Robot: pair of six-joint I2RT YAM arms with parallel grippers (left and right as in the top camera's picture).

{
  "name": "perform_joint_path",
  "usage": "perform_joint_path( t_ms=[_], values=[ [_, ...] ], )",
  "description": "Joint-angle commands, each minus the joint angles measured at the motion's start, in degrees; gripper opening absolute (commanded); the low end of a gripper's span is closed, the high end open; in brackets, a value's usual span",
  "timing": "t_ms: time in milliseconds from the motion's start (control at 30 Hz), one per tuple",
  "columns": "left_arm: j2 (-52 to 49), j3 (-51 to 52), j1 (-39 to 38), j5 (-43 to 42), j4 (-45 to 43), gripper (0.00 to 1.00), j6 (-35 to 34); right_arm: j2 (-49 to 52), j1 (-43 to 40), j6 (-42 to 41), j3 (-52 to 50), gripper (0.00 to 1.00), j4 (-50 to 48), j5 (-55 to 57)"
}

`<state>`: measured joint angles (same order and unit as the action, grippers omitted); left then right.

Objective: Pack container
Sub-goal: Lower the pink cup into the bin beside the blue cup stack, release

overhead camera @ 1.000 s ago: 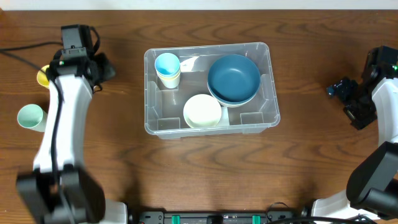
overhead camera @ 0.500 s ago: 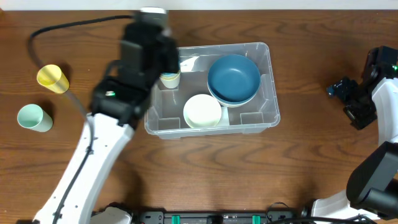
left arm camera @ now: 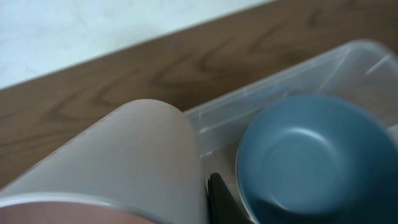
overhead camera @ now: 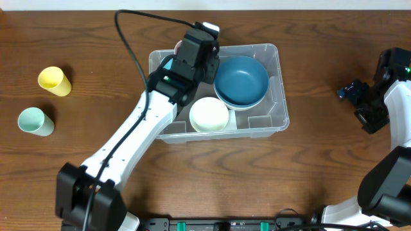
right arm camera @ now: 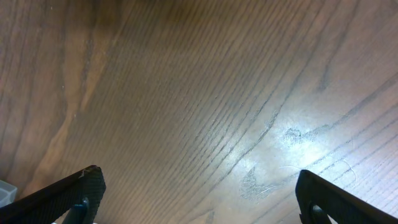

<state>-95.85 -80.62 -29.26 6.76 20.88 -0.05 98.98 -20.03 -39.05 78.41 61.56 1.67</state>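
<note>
Container [overhead camera: 273, 125] of clear plastic, rectangular with rounded corners, sits mid-worktop [overhead camera: 321, 173], long side running left to right. Low moulded ridges show through its floor along the near wall. Inside, a deep blue bowl [overhead camera: 241, 80] fills the far right end and a cream bowl [overhead camera: 209, 114] lies near the middle of the near side. At the far left corner only a sliver of a light blue cup [overhead camera: 165, 64] shows.

The left arm reaches across the container and covers most of its left half. In the left wrist view a pale frosted cup [left arm camera: 124, 162] crowds the lower left, blurred and cut off by the frame. The left fingers [left arm camera: 217, 199] are pressed together, gripping it over the container's rim [left arm camera: 348, 59] beside the blue bowl [left arm camera: 311, 155]. Only one dark tip is visible, and the contact itself is out of frame.

The right fingers [right arm camera: 87, 186] are spread wide over bare wood, well right of the container.

A yellow cup [overhead camera: 54, 81] and a mint cup [overhead camera: 32, 120] lie at the far left.
</note>
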Motion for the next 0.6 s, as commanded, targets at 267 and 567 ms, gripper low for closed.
perform_joint_path(
  t_ms=[267,567],
  values=[
    [-6.7,-0.8,-2.3,1.3,2.0,0.06,0.9,-0.1,-0.2,-0.8,0.2,0.99,0.0,0.2],
    [-9.8,-0.8,-3.7,1.2,3.1,0.06,0.9,-0.1,-0.2,-0.8,0.2,0.99,0.0,0.2]
  ],
)
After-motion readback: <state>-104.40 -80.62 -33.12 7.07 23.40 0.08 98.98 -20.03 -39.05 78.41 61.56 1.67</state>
